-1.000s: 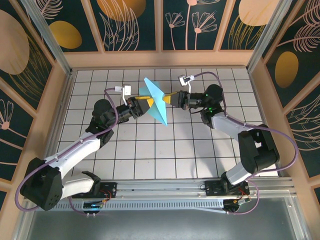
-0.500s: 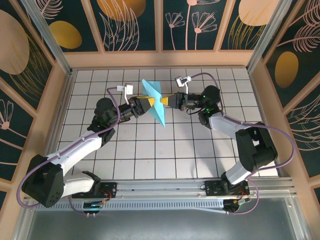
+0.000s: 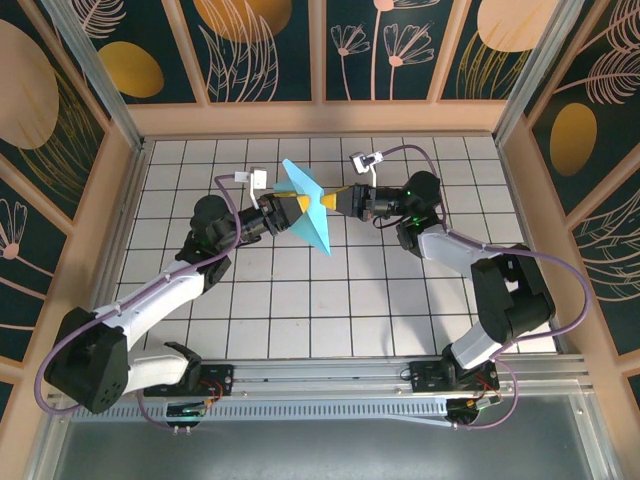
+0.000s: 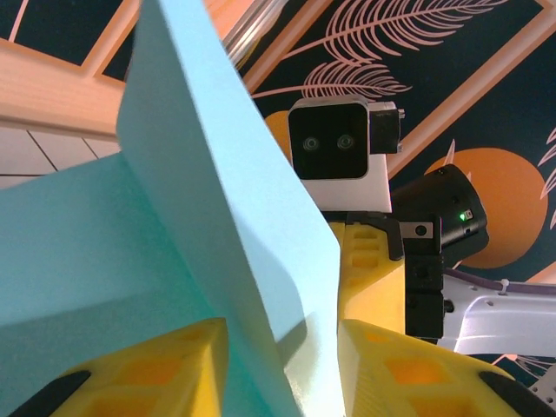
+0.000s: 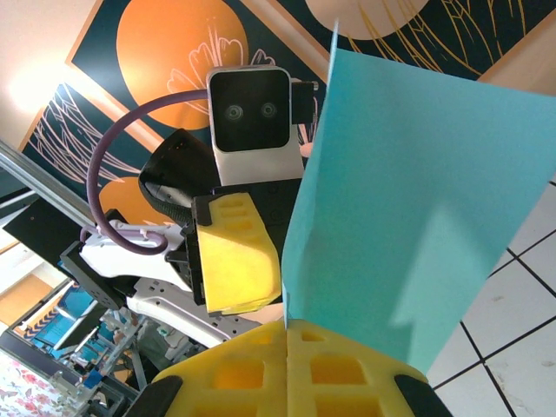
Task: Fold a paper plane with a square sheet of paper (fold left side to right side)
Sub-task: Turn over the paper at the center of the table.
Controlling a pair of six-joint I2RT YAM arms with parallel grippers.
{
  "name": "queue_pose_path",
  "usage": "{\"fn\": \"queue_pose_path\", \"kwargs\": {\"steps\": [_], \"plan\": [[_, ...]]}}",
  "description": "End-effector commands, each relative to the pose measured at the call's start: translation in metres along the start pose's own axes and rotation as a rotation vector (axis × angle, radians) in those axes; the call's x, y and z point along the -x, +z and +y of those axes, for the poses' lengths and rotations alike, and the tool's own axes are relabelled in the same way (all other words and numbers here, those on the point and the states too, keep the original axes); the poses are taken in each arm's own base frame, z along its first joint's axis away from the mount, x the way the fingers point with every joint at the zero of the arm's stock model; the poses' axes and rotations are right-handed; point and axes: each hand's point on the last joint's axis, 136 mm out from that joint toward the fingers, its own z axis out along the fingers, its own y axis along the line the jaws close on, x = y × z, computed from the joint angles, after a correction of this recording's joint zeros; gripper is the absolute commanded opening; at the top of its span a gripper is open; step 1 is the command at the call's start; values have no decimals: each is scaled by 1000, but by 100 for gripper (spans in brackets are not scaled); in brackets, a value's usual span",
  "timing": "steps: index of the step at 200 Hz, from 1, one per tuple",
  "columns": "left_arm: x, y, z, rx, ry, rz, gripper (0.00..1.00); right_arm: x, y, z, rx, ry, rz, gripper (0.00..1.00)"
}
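— How many sheets?
— One paper [image 3: 305,203], creased, held aloft; two grippers, one on each side of it
— The right gripper [image 5: 287,326]?
— Fingers pressed together, pinching the paper's edge; the sheet rises just ahead of them
— The left gripper [image 4: 282,343]?
— Fingers spread; the paper runs between them; whether they touch it, I can't tell

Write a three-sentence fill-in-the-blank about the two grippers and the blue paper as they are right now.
1. The right gripper is ____ on the light-blue paper.
2. In the left wrist view, the paper runs up between the left gripper's two ____ fingers.
3. The paper hangs in the air above the tiled table, between ____ grippers.

Missing words: shut; yellow; two.
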Motion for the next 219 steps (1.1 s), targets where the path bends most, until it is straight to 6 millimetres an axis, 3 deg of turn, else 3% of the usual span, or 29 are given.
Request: {"fn": "queue_pose_path", "kwargs": {"steps": [1, 71, 159, 184, 219], "plan": [[11, 2, -19, -63, 38, -25, 33, 3, 4, 5, 15, -35, 6, 0], [14, 1, -18, -46, 41, -39, 20, 1, 2, -11, -101, -41, 15, 2], [13, 2, -9, -11, 31, -42, 4, 2, 0, -6, -116, -66, 15, 10], [14, 1, -9, -6, 26, -47, 2, 6, -6, -7, -193, -109, 2, 22], [17, 1, -13, -24, 17, -60, 1, 6, -24, -14, -327, -148, -14, 49]]}}
